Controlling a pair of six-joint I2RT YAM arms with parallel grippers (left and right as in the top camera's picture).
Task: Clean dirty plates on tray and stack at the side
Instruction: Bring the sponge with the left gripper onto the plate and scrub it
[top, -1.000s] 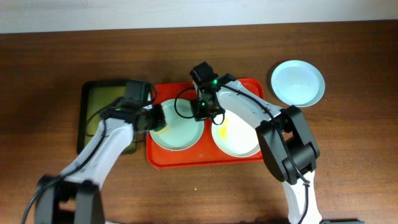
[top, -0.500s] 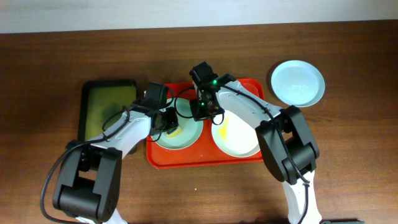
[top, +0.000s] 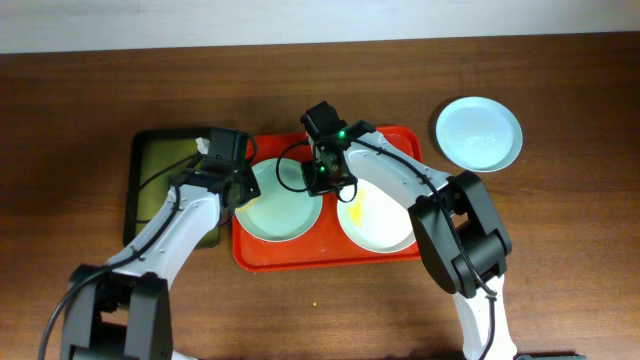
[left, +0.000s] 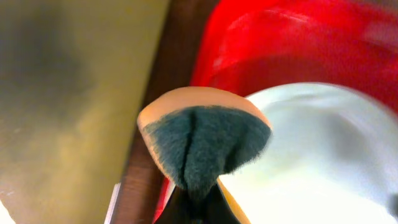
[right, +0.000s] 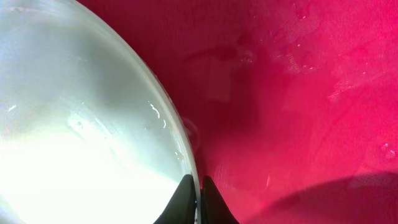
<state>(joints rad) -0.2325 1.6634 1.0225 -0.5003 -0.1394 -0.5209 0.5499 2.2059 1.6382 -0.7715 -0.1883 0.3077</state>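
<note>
The red tray (top: 395, 140) holds two plates. The left mint plate (top: 283, 208) looks free of smears. The right white plate (top: 385, 222) has a yellow smear. My right gripper (top: 322, 180) is shut on the mint plate's right rim; in the right wrist view its fingers (right: 194, 198) pinch the rim of that plate (right: 74, 143). My left gripper (top: 238, 186) is shut on a tan sponge with a dark scouring face (left: 202, 143), held over the left edge of the mint plate (left: 311, 162). A third, pale blue plate (top: 478, 133) lies on the table at the right.
A dark green-black tray (top: 165, 165) lies left of the red tray, partly under my left arm; it also shows in the left wrist view (left: 62, 93). Bare brown table (top: 320, 310) lies in front and behind.
My left gripper pushed the sponge into the mint plate, then pulled back to its left rim. The right gripper kept its hold.
</note>
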